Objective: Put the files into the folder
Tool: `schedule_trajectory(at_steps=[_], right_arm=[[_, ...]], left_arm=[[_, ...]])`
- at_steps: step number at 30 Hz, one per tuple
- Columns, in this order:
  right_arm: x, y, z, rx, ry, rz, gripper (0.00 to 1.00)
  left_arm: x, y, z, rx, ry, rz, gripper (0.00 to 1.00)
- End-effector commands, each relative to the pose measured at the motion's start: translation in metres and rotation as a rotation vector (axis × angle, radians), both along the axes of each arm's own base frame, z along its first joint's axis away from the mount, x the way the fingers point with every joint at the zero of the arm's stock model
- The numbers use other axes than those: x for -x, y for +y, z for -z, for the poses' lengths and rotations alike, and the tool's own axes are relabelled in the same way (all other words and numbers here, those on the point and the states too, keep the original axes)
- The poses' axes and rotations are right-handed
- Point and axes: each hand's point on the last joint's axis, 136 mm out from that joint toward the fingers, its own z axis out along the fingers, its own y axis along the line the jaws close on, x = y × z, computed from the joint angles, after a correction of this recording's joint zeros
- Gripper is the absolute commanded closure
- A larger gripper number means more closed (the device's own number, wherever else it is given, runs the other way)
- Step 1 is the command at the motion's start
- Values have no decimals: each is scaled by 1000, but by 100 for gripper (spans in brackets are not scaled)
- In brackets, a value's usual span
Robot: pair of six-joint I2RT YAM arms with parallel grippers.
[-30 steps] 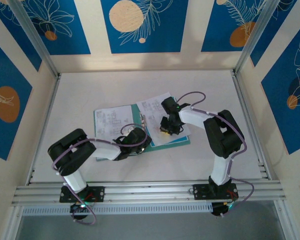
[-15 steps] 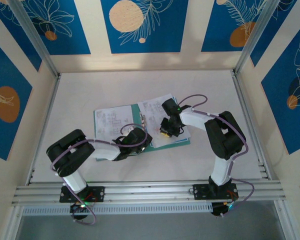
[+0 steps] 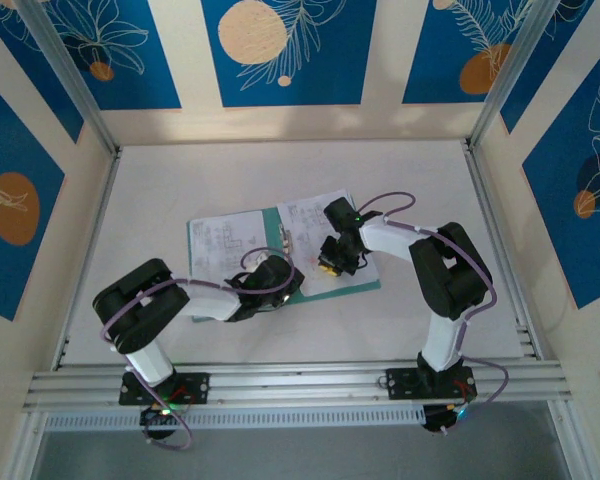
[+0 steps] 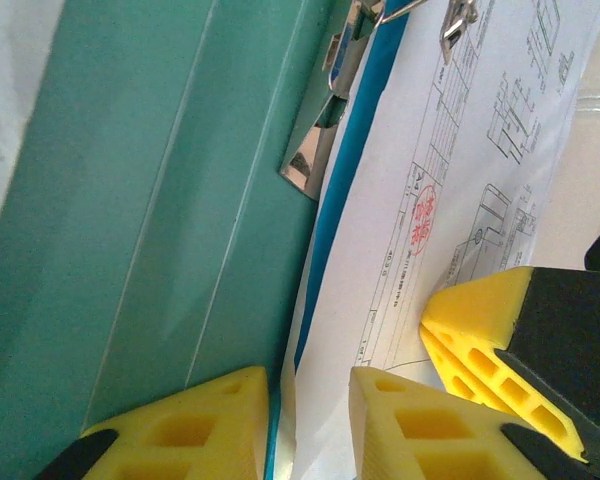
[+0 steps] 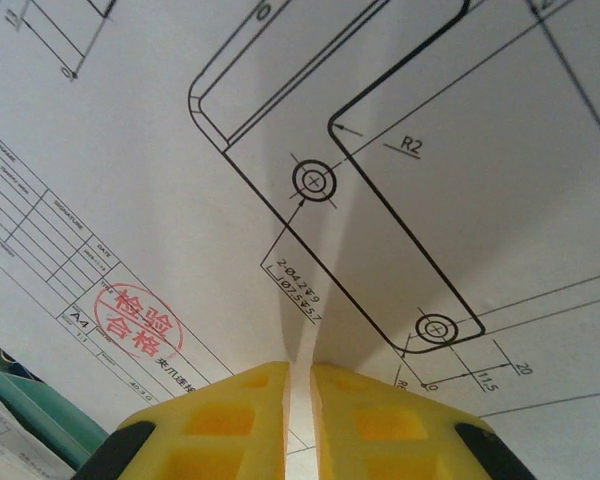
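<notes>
Left gripper (image 4: 310, 390) stands slightly open, straddling the edge of the files (image 4: 450, 200) on the folder (image 4: 150, 200). Right gripper (image 5: 300, 375) pinches a sheet. The table (image 3: 300, 170) is open all around. Layout nearly matches one second earlier.

Left arm (image 3: 145, 305) folded low, forearm reaching right toward the table centre. Left gripper (image 4: 310, 390) points down, its 2 yellow fingers a narrow gap apart. Right arm (image 3: 442, 270) has elbow raised, forearm reaching left. Right gripper (image 5: 298, 380) points down, 2 fingers almost together, nipping a raised crease of the files (image 5: 180, 150). The grippers sit just beside each other.
</notes>
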Motion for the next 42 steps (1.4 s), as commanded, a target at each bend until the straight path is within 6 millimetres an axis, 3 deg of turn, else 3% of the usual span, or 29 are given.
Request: schedule_trajectory(at_steps=[1, 15, 21, 32, 42], right_arm=[[21, -5, 17, 29, 101, 12, 83], [20, -5, 15, 27, 95, 8, 83], [19, -7, 6, 36, 74, 6, 83], [21, -13, -7, 55, 42, 12, 83], [26, -9, -6, 54, 51, 7, 83]], left_arm=[[18, 15, 26, -91, 80, 14, 76], [21, 16, 27, -142, 102, 41, 90], [21, 14, 21, -158, 93, 60, 100], [28, 11, 12, -167, 83, 85, 100], [30, 13, 10, -172, 73, 86, 100]])
